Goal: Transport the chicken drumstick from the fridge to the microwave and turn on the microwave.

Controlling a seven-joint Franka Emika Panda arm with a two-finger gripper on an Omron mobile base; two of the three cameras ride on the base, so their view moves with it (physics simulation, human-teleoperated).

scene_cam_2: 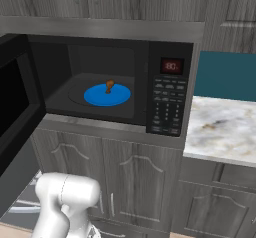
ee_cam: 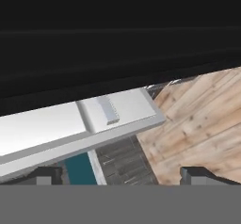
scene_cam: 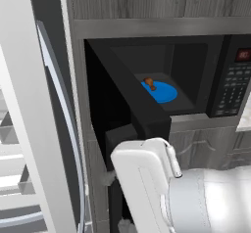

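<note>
As the hand view shows, the gripper (ee_cam: 122,176) stands with its two dark fingertips (ee_cam: 47,175) set wide apart at the bottom edge, nothing between them and nothing touched. Beyond the tips, a black slab crosses the upper half of that view from 9 to 3 o'clock; below it lie a pale grey panel (ee_cam: 70,124), a teal strip (ee_cam: 80,169) at 7 o'clock and a wooden floor (ee_cam: 202,124) at 4 o'clock.

In both base views the microwave (scene_cam_2: 115,82) stands with its door (scene_cam: 132,104) swung open toward 9 o'clock. The door's edge stands directly in front of the white arm (scene_cam: 162,188). Inside the cavity, a blue round plate (scene_cam_2: 107,95) rests on the floor, and the chicken drumstick (scene_cam_2: 109,86) lies on the plate near its far rim.

The red display (scene_cam_2: 171,66) above the keypad (scene_cam_2: 167,107) is lit; its characters are too blurred to read.

At 9 o'clock in the left base view, the fridge (scene_cam: 19,129) shows a white door edge with a long curved handle and solid shelves. A marble counter (scene_cam_2: 220,127) lies at 3 o'clock of the microwave.
</note>
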